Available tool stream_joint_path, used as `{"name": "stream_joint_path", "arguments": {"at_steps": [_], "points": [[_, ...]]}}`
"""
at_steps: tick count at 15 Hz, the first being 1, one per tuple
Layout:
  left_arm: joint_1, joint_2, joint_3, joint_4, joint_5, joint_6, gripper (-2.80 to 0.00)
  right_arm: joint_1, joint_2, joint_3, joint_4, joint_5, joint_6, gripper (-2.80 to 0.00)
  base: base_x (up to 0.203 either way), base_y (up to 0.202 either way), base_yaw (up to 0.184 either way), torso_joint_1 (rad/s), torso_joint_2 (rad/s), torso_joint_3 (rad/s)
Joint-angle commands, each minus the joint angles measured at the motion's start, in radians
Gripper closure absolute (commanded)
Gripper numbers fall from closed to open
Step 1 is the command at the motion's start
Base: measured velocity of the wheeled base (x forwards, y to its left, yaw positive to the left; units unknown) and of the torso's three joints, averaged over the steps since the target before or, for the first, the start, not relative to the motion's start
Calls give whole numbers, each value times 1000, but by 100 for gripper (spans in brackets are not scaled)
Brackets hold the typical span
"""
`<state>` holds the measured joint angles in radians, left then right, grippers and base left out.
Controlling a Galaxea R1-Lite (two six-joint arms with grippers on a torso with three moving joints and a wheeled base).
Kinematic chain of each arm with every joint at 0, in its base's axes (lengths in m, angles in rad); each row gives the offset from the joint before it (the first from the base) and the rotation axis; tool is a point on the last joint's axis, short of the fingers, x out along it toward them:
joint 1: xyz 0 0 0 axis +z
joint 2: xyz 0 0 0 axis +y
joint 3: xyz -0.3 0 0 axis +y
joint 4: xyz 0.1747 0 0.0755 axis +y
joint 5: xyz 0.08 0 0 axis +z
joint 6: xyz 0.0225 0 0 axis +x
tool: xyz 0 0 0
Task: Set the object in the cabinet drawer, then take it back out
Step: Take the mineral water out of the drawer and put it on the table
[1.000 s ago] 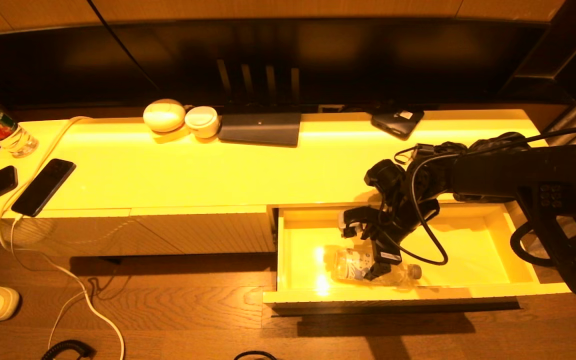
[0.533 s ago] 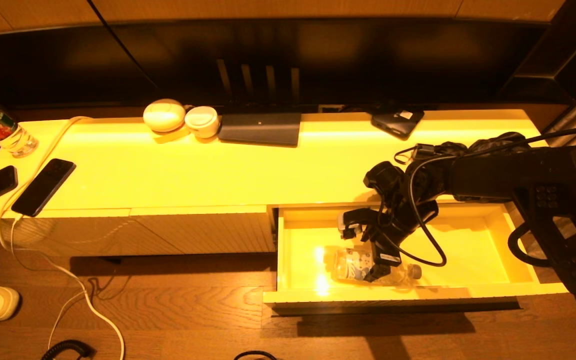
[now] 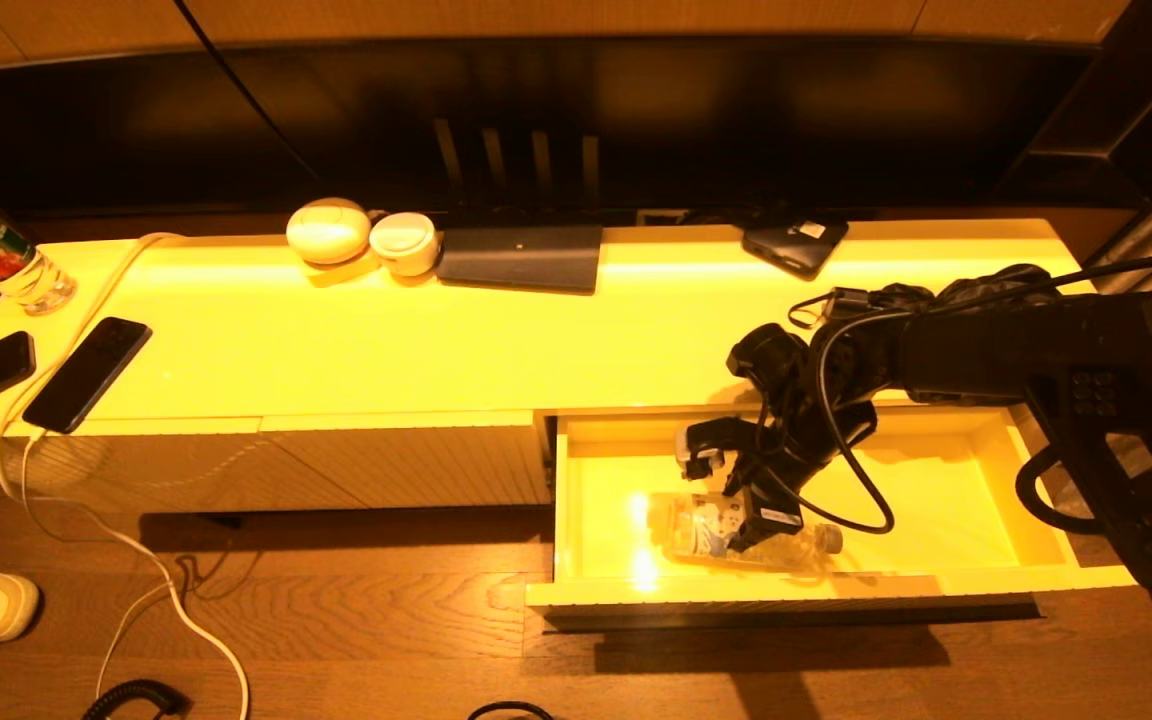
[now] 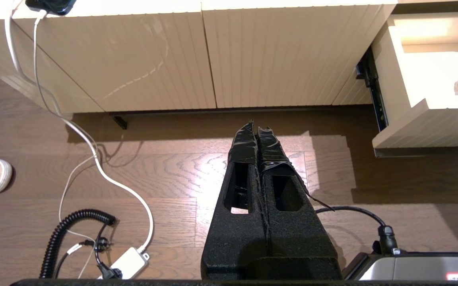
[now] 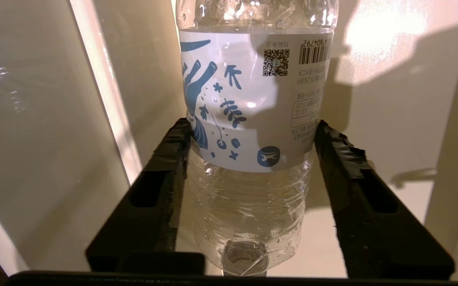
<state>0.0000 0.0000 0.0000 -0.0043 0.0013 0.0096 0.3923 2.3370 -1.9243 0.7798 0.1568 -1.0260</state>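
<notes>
Your right gripper (image 5: 253,159) is down inside the open cabinet drawer (image 3: 1026,578), at the lower right of the head view, with its two fingers (image 5: 173,155) set on either side of the water bottle (image 3: 711,528). In the right wrist view both pads sit against the label band of the bottle, so the gripper reads as closed around it at about bottle width. How firm that hold is cannot be told. The bottle lies on its side on the glossy drawer floor, near the front wall and toward the left end of the drawer, cap pointing right in the head view.

Watch these risks as you lift it out:

- The bottle is clear, smooth and round, and looks partly filled. With a light squeeze it could slip or roll between the pads as it leaves the floor.
- The pads hold it at the label, off its middle, so the heavier end may sag and swing.
- The drawer's front wall is just beside the bottle. A lift that drifts toward the bottom of the frame could catch it and knock the bottle loose.

Your left gripper (image 4: 257,137) hangs parked over the wooden floor (image 4: 173,174), fingers pressed together and empty.
</notes>
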Motion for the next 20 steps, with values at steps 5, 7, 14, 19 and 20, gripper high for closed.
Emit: {"name": "stream_joint_path", "arguments": {"at_steps": [5,7,14,19,20], "points": [[0,0,2,0,0,0,0,0,1,2,6,1,-6,0,0,0,0,0,0,0],[0,0,2,0,0,0,0,-1,-4,4,6,1,-5,0,0,0,0,0,0,0],[0,0,2,0,0,0,0,-10,-140,31,6,-3,-9,0,0,0,0,0,0,0],[0,0,2,0,0,0,0,-17,-271,59,5,-6,-4,0,0,0,0,0,0,0],[0,0,2,0,0,0,0,-18,-285,64,6,-7,0,0,0,0,0,0,0,0]]}}
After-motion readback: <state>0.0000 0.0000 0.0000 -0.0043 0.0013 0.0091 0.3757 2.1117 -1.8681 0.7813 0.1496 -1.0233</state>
